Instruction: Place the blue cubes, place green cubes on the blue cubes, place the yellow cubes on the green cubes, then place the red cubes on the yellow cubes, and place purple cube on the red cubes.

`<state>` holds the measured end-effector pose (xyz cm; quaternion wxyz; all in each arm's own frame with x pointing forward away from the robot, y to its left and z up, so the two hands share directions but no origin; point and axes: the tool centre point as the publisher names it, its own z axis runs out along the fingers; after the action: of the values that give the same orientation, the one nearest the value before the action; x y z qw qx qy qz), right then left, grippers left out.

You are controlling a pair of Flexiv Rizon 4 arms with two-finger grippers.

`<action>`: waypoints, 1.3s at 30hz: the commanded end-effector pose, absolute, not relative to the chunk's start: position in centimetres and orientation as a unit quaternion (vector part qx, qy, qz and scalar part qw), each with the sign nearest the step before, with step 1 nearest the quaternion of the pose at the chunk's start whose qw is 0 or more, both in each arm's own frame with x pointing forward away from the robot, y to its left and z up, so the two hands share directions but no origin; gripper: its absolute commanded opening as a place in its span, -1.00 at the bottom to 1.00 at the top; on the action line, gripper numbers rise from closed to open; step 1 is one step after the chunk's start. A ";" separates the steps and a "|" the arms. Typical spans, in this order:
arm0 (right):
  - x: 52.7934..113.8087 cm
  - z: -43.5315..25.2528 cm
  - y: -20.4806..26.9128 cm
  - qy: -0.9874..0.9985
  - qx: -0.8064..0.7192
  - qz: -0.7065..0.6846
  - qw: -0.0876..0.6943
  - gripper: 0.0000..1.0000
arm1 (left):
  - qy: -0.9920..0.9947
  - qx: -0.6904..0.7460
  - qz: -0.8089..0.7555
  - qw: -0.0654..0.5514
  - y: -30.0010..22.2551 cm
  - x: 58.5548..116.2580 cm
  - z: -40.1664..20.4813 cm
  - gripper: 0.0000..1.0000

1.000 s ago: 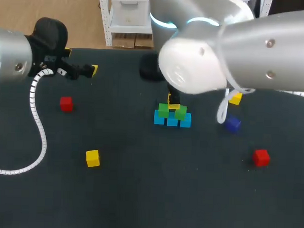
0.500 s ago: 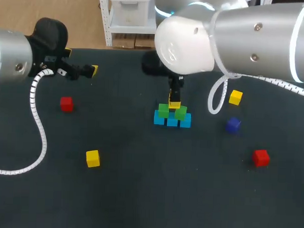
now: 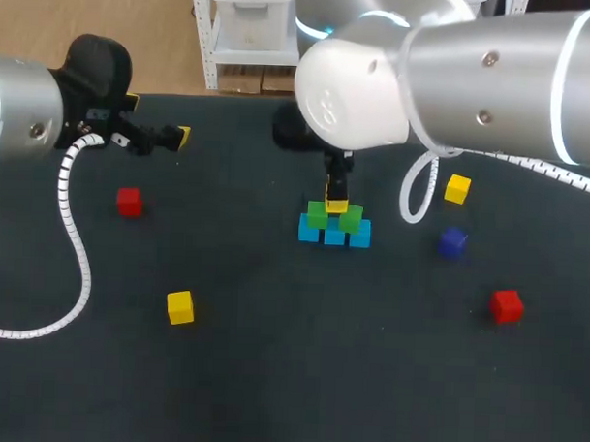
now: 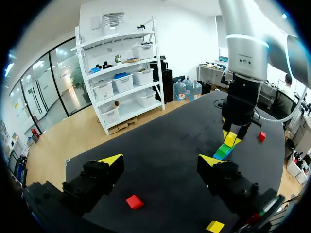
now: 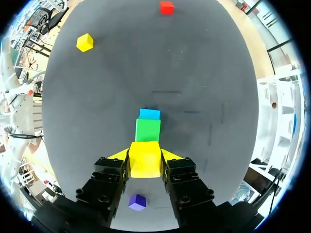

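Now the right jaws clamp a yellow cube (image 5: 145, 159), seemingly just above the green cubes (image 3: 317, 216); next, lower it squarely and release. Left jaws gape, empty.

Blue cubes (image 3: 334, 236), green cubes (image 3: 317, 216), yellow cube (image 5: 145, 159), red cube (image 3: 129, 202) — dark table (image 3: 271, 366).

yellow cube (image 5: 145, 160) tight in the right claw (image 5: 145, 156), green cube (image 5: 147, 130) and blue cube (image 5: 149, 114) just ahead

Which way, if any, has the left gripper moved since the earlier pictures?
No. The left gripper keeps its place in the head view, just beyond the nearby red cube, with the same gap between them.
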<state>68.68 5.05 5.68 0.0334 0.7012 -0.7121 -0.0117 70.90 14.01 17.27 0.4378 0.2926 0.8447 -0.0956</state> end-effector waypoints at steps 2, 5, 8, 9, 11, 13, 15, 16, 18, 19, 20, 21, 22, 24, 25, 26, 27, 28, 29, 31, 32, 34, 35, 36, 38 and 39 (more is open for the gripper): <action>68.8 5.4 5.3 -0.712 0.702 -0.010 0.035 -1.00 | 0.844 0.294 -0.099 0.438 14.2 70.9 17.2 1.00; 68.8 5.3 5.4 -0.711 0.703 -0.008 0.035 -1.00 | 0.844 0.294 -0.099 0.438 14.2 70.9 17.2 1.00; 69.0 5.1 5.4 -0.712 0.701 -0.006 0.036 -1.00 | 0.844 0.294 -0.099 0.438 14.2 70.9 17.2 1.00; 69.1 5.1 5.4 -0.712 0.701 -0.006 0.035 -1.00 | 0.844 0.294 -0.099 0.438 14.2 70.9 17.2 1.00; 69.1 5.1 5.5 -0.712 0.702 -0.005 0.035 -1.00 | 0.844 0.294 -0.099 0.438 14.2 70.9 17.2 1.00; 69.0 5.0 5.5 -0.711 0.702 -0.004 0.036 -1.00 | 0.844 0.294 -0.099 0.438 14.2 70.9 17.2 1.00; 69.0 5.0 5.5 -0.711 0.702 -0.002 0.035 -0.87 | 0.844 0.294 -0.099 0.438 14.2 70.9 17.2 1.00; 69.0 5.0 5.5 -0.711 0.702 -0.001 0.035 -0.82 | 0.844 0.294 -0.099 0.438 14.2 70.9 17.2 1.00; 69.1 5.0 5.5 -0.712 0.702 0.002 0.035 -0.69 | 0.844 0.294 -0.099 0.438 14.2 70.9 17.2 1.00; 69.1 5.0 5.5 -0.712 0.702 0.003 0.036 -0.65 | 0.844 0.294 -0.099 0.438 14.2 70.9 17.2 1.00; 69.1 5.1 5.5 -0.712 0.702 0.006 0.036 -0.57 | 0.844 0.294 -0.099 0.438 14.2 70.9 17.2 1.00; 69.1 5.1 5.5 -0.712 0.701 0.008 0.036 -0.51 | 0.844 0.294 -0.099 0.438 14.2 70.9 17.2 1.00; 69.1 5.1 5.5 -0.712 0.701 0.008 0.036 -0.44 | 0.844 0.294 -0.099 0.438 14.2 70.9 17.2 1.00; 69.0 5.1 5.4 -0.711 0.702 0.009 0.036 -0.36 | 0.844 0.294 -0.099 0.438 14.2 70.9 17.2 1.00; 68.9 5.1 5.4 -0.711 0.702 0.010 0.036 -0.34 | 0.844 0.294 -0.099 0.438 14.2 70.9 17.2 1.00; 68.9 5.2 5.4 -0.712 0.702 0.010 0.037 -0.33 | 0.844 0.294 -0.099 0.438 14.2 70.9 17.2 1.00; 68.8 5.2 5.4 -0.712 0.701 0.011 0.037 -0.34 | 0.844 0.294 -0.099 0.438 14.2 70.9 17.2 1.00; 68.8 5.2 5.4 -0.712 0.701 0.012 0.037 -0.40 | 0.844 0.294 -0.099 0.438 14.2 70.9 17.2 1.00; 68.8 5.2 5.4 -0.712 0.701 0.012 0.038 -0.44 | 0.844 0.294 -0.099 0.438 14.2 70.9 17.2 1.00; 68.8 5.3 5.3 -0.712 0.701 0.014 0.038 -0.55 | 0.844 0.294 -0.099 0.438 14.2 70.9 17.2 1.00; 68.7 5.3 5.3 -0.713 0.700 0.014 0.038 -0.70 | 0.844 0.294 -0.099 0.438 14.2 70.9 17.2 1.00; 68.6 5.5 5.2 -0.713 0.700 0.014 0.037 -0.91 | 0.844 0.294 -0.099 0.438 14.2 70.9 17.2 1.00; 68.6 5.5 5.2 -0.713 0.700 0.014 0.036 -0.90 | 0.844 0.294 -0.099 0.438 14.2 70.9 17.2 1.00; 68.6 5.6 5.1 -0.714 0.700 0.013 0.036 -0.88 | 0.844 0.294 -0.099 0.438 14.2 70.9 17.2 1.00; 68.5 5.6 5.1 -0.714 0.699 0.013 0.035 -0.79 | 0.844 0.294 -0.099 0.438 14.2 70.9 17.2 1.00; 68.4 5.6 5.1 -0.714 0.699 0.014 0.035 -0.75 | 0.844 0.294 -0.099 0.438 14.2 70.9 17.2 1.00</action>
<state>68.81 5.35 5.49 0.0389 0.6995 -0.7135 0.0125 70.90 14.01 17.27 0.4378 0.2926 0.8447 -0.0956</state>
